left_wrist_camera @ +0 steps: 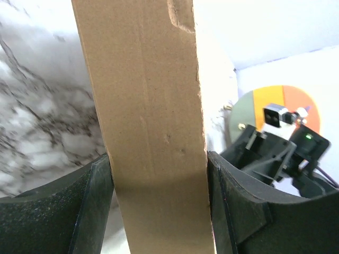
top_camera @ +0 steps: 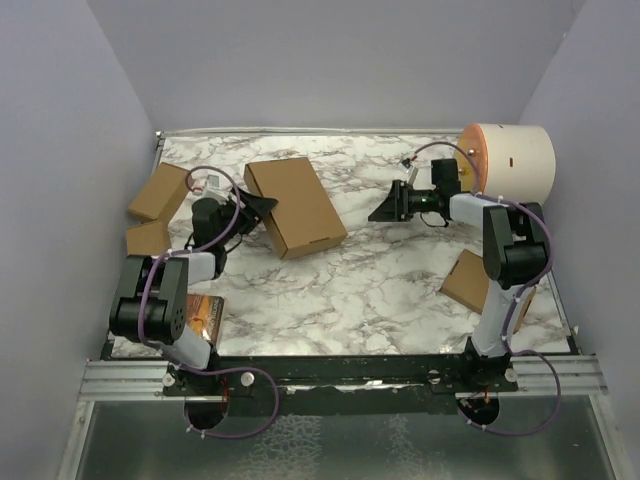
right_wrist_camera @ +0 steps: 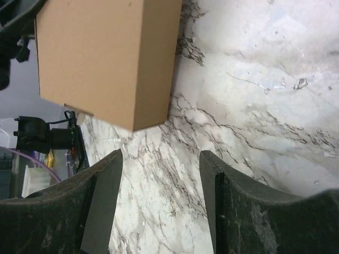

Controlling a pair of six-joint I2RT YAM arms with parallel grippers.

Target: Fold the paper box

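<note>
So in the top view the box (top_camera: 295, 205) was held up at a tilt off the marble surface (top_camera: 400, 290), lid down and looking closed. It sat around 10 o'clock from the middle, turned a bit off square. The left end effector (top_camera: 262, 205) had hold of it at its 9 o'clock edge. In the left wrist view the cardboard filled the whole gap and both fingers (left_wrist_camera: 95, 211) were pressed right up against it, so clenched on the box, no question. The right end effector (top_camera: 380, 213) was off at the box's 3 o'clock side, near but not touching, pointing toward it. Its wrist view showed its fingers spread apart with nothing but marble between them, so released. The box's corner was up at 11 o'clock in that view, clear of the tips. Other stuff around: two small boxes (top_camera: 160, 192) along the 9 o'clock edge of the surface, one behind the other. A third small box (top_camera: 468, 280) was at about 4 o'clock near the edge. A cream cylinder (top_camera: 512, 160) with an orange end was lying on its side in the 2 o'clock corner. There was also some orange packet (top_camera: 207, 315) down at 8 o'clock near the front edge, couldn't tell what it was.
</note>
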